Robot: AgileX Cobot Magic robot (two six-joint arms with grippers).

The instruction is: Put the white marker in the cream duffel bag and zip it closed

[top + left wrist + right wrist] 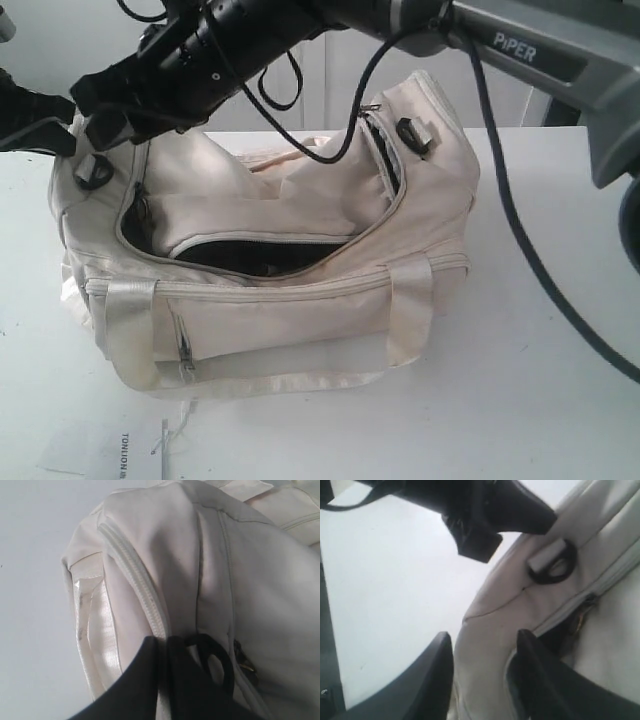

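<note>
At nine o'clock on the cream duffel bag [300, 320], right gripper [485, 639] jaws wide astride fabric; left gripper [163, 647] shut, unclear whether it grips anything.

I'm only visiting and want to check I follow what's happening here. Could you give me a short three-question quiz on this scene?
1. True or false: the top zipper of the cream duffel bag is fully closed.
2. What lies between the fingers of the right gripper? A) a red cup B) the bag's cream fabric C) a blue cloth
3. Can the white marker be seen in any view?

Key:
1. False. The top gapes open on a dark inside.
2. B.
3. No, none of the views shows it.
</note>
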